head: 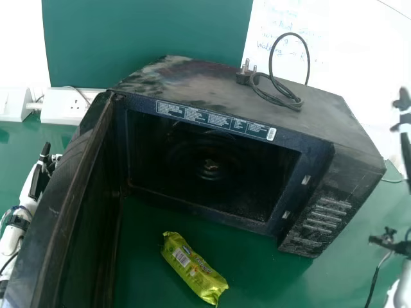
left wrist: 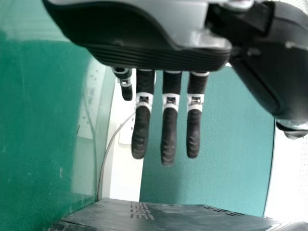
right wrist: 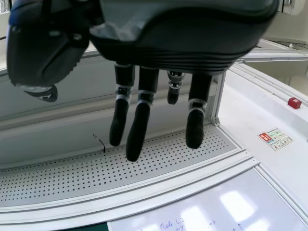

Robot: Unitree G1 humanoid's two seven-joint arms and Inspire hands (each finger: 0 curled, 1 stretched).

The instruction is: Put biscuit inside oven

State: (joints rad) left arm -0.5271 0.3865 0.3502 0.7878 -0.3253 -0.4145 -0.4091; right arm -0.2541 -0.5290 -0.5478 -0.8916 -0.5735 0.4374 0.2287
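Lying on the green table [head: 359, 282], the yellow-green biscuit packet [head: 192, 266] is sitting low in the head view, just left of centre and outside the oven [head: 192, 86]; its upper left end is pointing toward the oven's opening. Glare and creases are making its print hard to follow. The oven's door [head: 90, 212] is standing open at left, with the bottom edge of the frame cutting it off. Shadow is filling the cavity [head: 192, 160]; a small pale spot is showing near its middle, nature unclear. A plug [head: 243, 76] is resting on the oven's top.

The left hand [head: 36, 183] is showing partly at the left edge, near the door. In the left wrist view its fingers [left wrist: 140, 132] are extending straight, holding nothing. The right hand [head: 404, 120] is running out of the frame at the right edge. In the right wrist view its fingers [right wrist: 138, 130] are hanging nearly straight and apart, gripping nothing.
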